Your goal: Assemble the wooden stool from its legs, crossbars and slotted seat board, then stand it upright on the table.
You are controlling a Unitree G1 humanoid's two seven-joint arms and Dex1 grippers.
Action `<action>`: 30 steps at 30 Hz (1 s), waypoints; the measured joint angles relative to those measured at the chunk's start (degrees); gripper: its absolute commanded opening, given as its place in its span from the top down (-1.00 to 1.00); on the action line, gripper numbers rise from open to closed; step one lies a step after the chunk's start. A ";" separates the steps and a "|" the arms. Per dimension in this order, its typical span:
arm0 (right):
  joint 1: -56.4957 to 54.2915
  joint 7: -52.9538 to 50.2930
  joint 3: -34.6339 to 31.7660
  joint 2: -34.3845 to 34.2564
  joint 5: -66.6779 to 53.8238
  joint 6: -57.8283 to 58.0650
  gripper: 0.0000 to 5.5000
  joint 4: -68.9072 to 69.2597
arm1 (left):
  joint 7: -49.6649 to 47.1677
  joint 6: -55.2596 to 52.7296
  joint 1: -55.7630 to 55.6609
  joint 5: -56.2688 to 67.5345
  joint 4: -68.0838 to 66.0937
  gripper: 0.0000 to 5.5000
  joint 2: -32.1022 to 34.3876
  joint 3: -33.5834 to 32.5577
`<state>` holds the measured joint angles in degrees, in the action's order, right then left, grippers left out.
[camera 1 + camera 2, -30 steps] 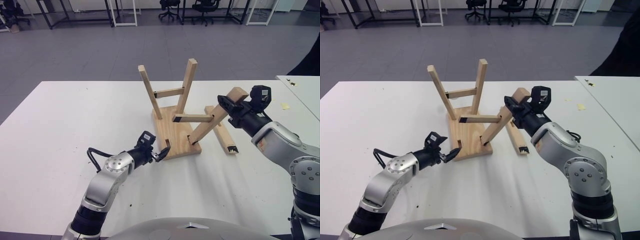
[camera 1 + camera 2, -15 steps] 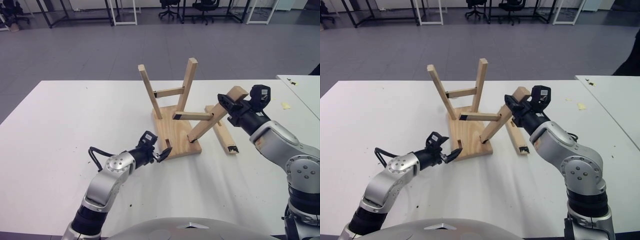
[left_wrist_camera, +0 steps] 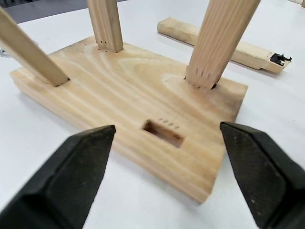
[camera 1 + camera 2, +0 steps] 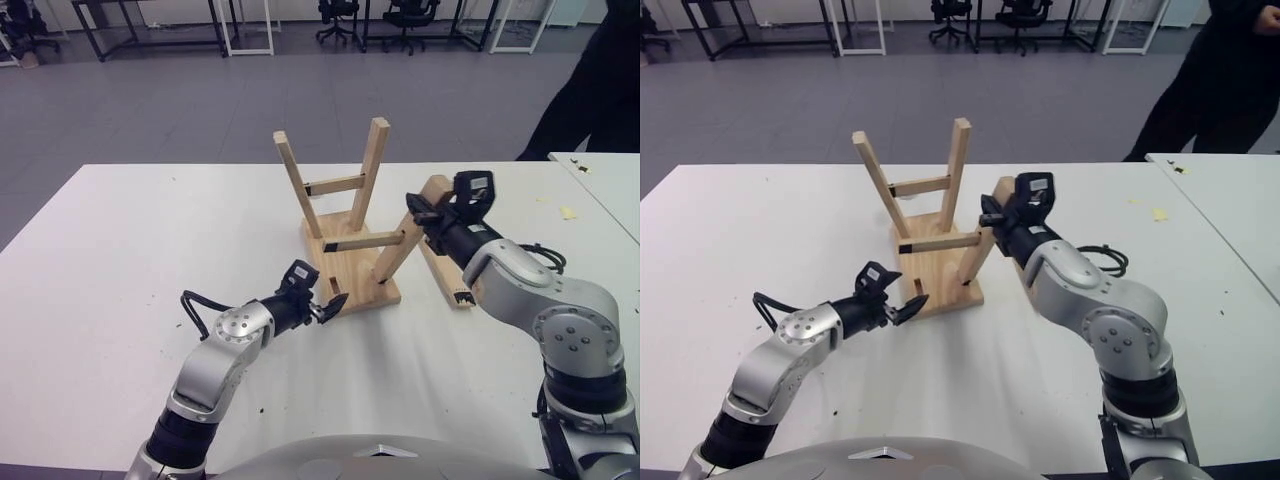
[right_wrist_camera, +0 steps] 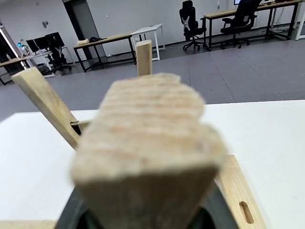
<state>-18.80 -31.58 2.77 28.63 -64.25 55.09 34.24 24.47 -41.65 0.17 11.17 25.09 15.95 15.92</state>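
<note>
The seat board [image 4: 352,282] lies flat on the white table with two legs [image 4: 298,185] [image 4: 372,165] standing up from its far side, joined by a crossbar [image 4: 336,185]. A third leg [image 4: 402,243] leans up from the board's near right slot, and my right gripper [image 4: 432,213] is shut on its upper end. Its crossbar [image 4: 365,241] points left across the board. My left gripper [image 4: 326,305] stands open at the board's near left corner, facing an empty slot [image 3: 163,132]. A fourth leg [image 4: 446,272] lies loose beside the board.
Open tabletop [image 4: 120,250] stretches to the left and in front of the board. A second white table [image 4: 600,180] stands off to the right. Beyond the table's far edge is grey floor with desks and chairs.
My right gripper has swung left with the third leg, standing it more upright and moving its crossbar to the left. The left gripper has edged slightly toward the board.
</note>
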 measured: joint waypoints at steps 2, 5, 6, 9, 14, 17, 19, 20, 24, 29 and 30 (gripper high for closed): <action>-1.18 2.22 0.69 0.37 1.72 0.71 0.62 -1.00 | -0.21 -0.12 0.00 -0.06 0.03 -0.48 -0.10 0.23; -0.94 3.95 1.90 0.41 4.52 0.71 0.61 -0.13 | -0.54 -0.11 0.00 -0.16 0.03 -0.48 -0.48 0.73; -0.44 4.33 1.95 0.02 5.59 0.71 0.61 0.38 | -0.66 -0.10 -0.01 -0.20 0.02 -0.48 -0.64 0.76; 0.72 5.07 1.30 -1.65 7.57 0.38 0.61 0.86 | -0.73 -0.05 -0.03 -0.26 0.00 -0.48 -0.58 0.76; 1.08 9.64 -1.09 -3.45 10.51 -1.84 0.48 0.58 | -0.70 0.79 -0.60 -0.47 -0.48 -0.48 -0.37 0.50; -0.20 11.26 -3.08 -4.77 12.60 -3.56 0.28 0.78 | -0.45 1.05 -0.75 -0.47 -0.99 -0.48 0.67 -0.66; -1.41 12.48 -3.92 -5.34 13.05 -4.45 0.14 2.13 | -0.10 1.25 -0.89 -0.43 -1.08 -0.48 1.21 -1.39; -1.56 14.17 -4.85 -5.84 12.48 -4.91 0.08 2.91 | -0.01 1.31 -0.90 -0.36 -1.33 -0.48 1.84 -2.22; -6.25 20.31 -16.22 -4.30 1.88 -9.00 -0.18 3.64 | 0.53 2.36 -0.82 -0.05 -2.24 -0.48 4.27 -6.08; -6.85 22.00 -27.87 0.52 5.18 -13.63 -0.18 -12.35 | 1.69 3.68 0.24 0.52 -3.81 -0.48 6.96 -11.75; -3.61 23.82 -26.09 1.21 8.61 -13.91 -0.18 -15.25 | 1.80 4.31 0.41 0.52 -4.75 -0.48 7.56 -12.96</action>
<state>-22.41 -7.76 -23.32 29.84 -55.64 41.18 18.99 26.28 -37.34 0.58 11.69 20.34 23.51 2.96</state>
